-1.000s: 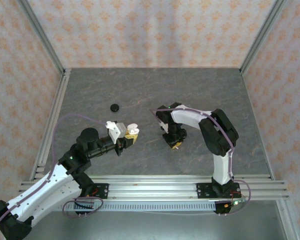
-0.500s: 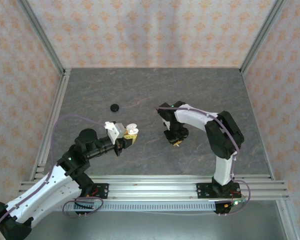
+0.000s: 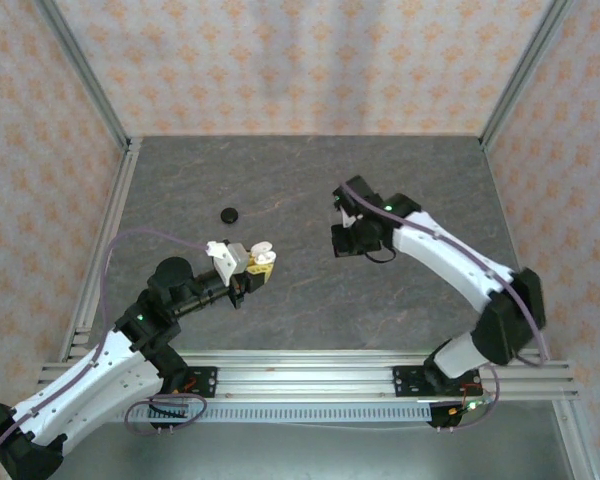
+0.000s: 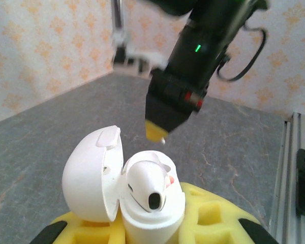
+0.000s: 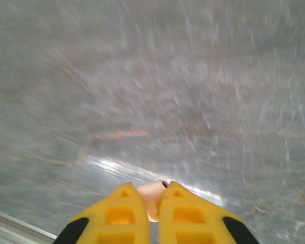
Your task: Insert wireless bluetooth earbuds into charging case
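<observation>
Grey, stone-veined table [image 3: 310, 180] sits boxed in by pale walls [image 3: 300, 60] with an orange pattern. From the overhead camera, the charging case [image 3: 263, 252] is held above the table in the left gripper [image 3: 256, 266], whose yellow fingers are closed against its lower part. Its lid [image 3: 265, 246] is swung open. A black disc [image 3: 229, 214] lies on the table beyond the case and a little to its left, well apart from it. The right gripper [image 3: 340, 242] hangs to the right of the case, clear of it. Its fingertips are too small to read here.

From the left wrist, the charging case [image 4: 152, 208] stands upright between the yellow pads [image 4: 208, 213] of the left gripper [image 4: 147, 231], which are clamped on its base. The lid [image 4: 91, 178] leans open to the left. A rounded white form with a dark hole sits in the open body; I cannot tell whether it is a seated bud. Above and just behind the case is the right gripper [image 4: 155, 133], its yellow tips pressed together and pointing down at the case without touching it.

From the right wrist, the table [image 5: 152, 76] is a motion-blurred grey. The right gripper [image 5: 150, 192] has its two yellow fingers [image 5: 119, 213] pinched on a pale pink-white earbud [image 5: 151, 198], which peeks out between their tips.
</observation>
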Tool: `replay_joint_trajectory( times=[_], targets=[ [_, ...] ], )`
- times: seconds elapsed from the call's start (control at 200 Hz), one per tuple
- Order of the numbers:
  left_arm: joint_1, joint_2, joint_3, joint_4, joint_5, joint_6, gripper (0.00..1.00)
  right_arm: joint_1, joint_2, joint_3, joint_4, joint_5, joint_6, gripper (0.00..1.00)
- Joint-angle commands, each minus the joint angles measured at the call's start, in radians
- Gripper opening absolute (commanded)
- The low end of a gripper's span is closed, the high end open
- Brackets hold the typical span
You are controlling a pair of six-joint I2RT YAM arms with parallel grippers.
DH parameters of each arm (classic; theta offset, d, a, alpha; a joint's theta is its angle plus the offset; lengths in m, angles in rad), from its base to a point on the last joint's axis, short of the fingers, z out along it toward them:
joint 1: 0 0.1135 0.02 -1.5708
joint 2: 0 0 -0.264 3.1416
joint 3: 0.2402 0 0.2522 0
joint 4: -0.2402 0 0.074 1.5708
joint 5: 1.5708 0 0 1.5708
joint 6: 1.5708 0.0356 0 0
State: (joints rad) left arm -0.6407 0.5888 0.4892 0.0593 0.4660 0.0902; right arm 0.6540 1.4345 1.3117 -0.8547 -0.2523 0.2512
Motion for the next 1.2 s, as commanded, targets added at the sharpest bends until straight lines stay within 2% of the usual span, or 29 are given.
replay_joint_trajectory(
  times=[0.0, 0.135, 0.425, 0.891, 1.196],
  targets=[
    [0.002, -0.005, 0.030, 0.096, -0.046, 0.058, 0.00, 0.033, -0.139, 0.036, 0.194, 0.027, 0.095, 0.09],
    [0.001, 0.025, 0.073, 0.107, -0.058, 0.111, 0.00, 0.107, -0.196, 0.073, 0.316, 0.031, 0.110, 0.10],
    [0.002, 0.091, 0.139, 0.117, -0.055, 0.148, 0.00, 0.260, -0.200, 0.104, 0.495, 0.018, 0.163, 0.10],
    [0.002, 0.115, 0.157, 0.138, -0.091, 0.145, 0.00, 0.331, -0.208, 0.037, 0.556, 0.032, 0.191, 0.09],
    [0.003, 0.125, 0.176, 0.137, -0.091, 0.125, 0.00, 0.344, -0.199, -0.002, 0.560, 0.039, 0.193, 0.09]
  ],
)
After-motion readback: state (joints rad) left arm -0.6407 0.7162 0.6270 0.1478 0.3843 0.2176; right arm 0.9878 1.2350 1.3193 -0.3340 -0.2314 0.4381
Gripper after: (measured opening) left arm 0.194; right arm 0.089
